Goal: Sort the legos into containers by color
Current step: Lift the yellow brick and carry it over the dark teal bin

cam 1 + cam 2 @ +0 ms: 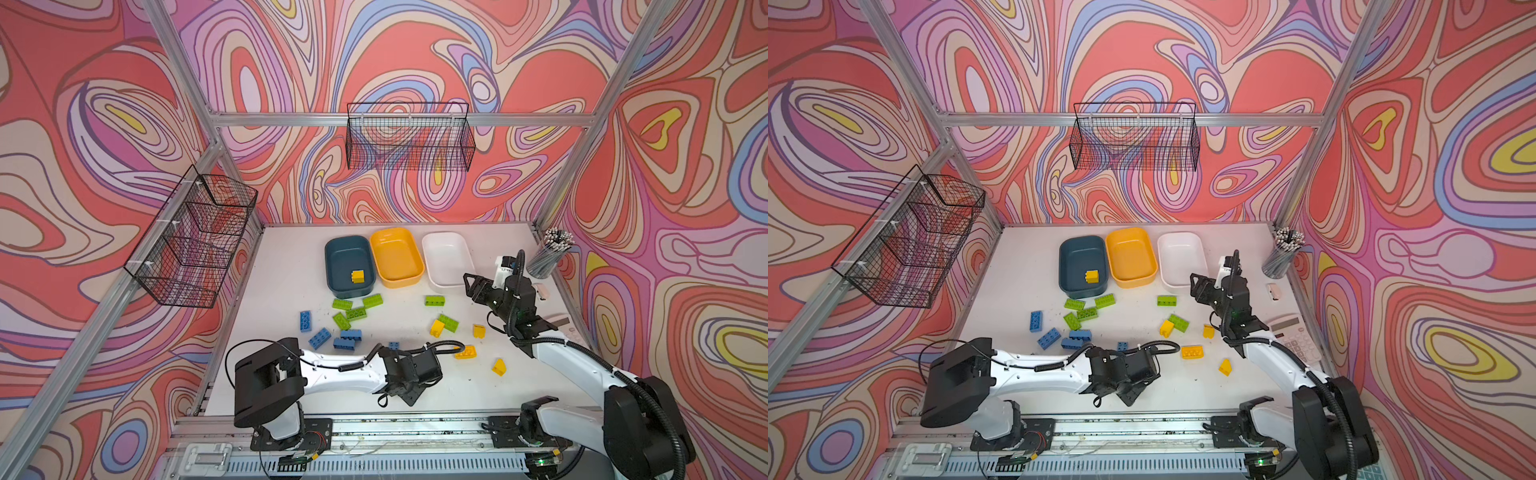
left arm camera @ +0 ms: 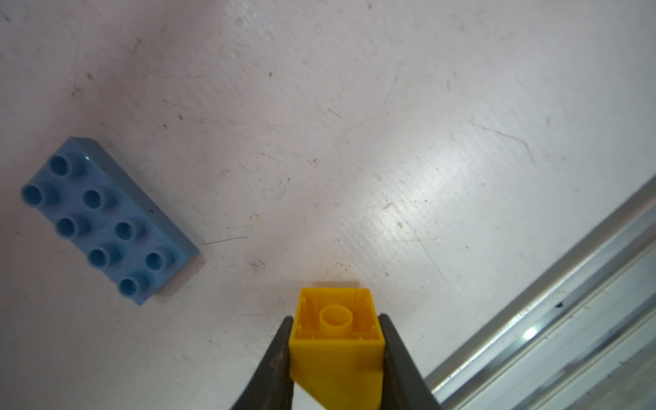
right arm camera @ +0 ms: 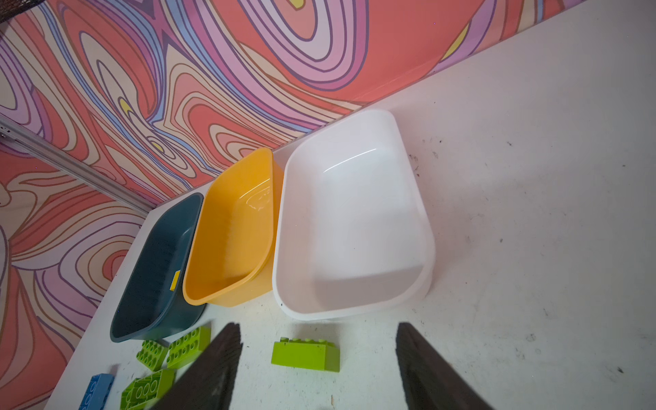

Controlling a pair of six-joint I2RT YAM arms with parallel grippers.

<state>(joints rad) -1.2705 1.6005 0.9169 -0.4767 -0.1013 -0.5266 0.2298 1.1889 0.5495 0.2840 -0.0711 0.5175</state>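
- The left gripper (image 2: 336,319) is clenched on a small yellow wedge-shaped plastic brick (image 2: 337,340). One dark finger (image 2: 280,358) presses each side, and the brick's hollow underside faces the wrist camera.
- This gripper sits low over the white tabletop (image 2: 355,142) near the front rail. Whether the brick has left the surface cannot be told.
- Near it lies a light blue eight-stud rectangular brick (image 2: 106,220), studs up and untouched.
- The right gripper (image 3: 317,324) is spread wide and grasps nothing. It is near a lime green rectangular brick (image 3: 305,355), which lies just in front of the white rounded-rectangular plastic tub (image 3: 355,220).
- Done so far: a single yellow square brick (image 1: 358,276) lies inside the dark teal-blue plastic tub (image 1: 332,262).
- The yellow-orange plastic tub (image 1: 397,257) and the white tub hold nothing.
- Left to do: the loose bricks (image 1: 356,313) lie scattered on the table between the tubs and the arms. In a top view they number six lime green, at least five light blue and four yellow.
- By my judgement the sort is barely begun. The held yellow piece probably belongs with its fellow in the teal-blue tub, and the green and blue bricks each need a tub of their own.
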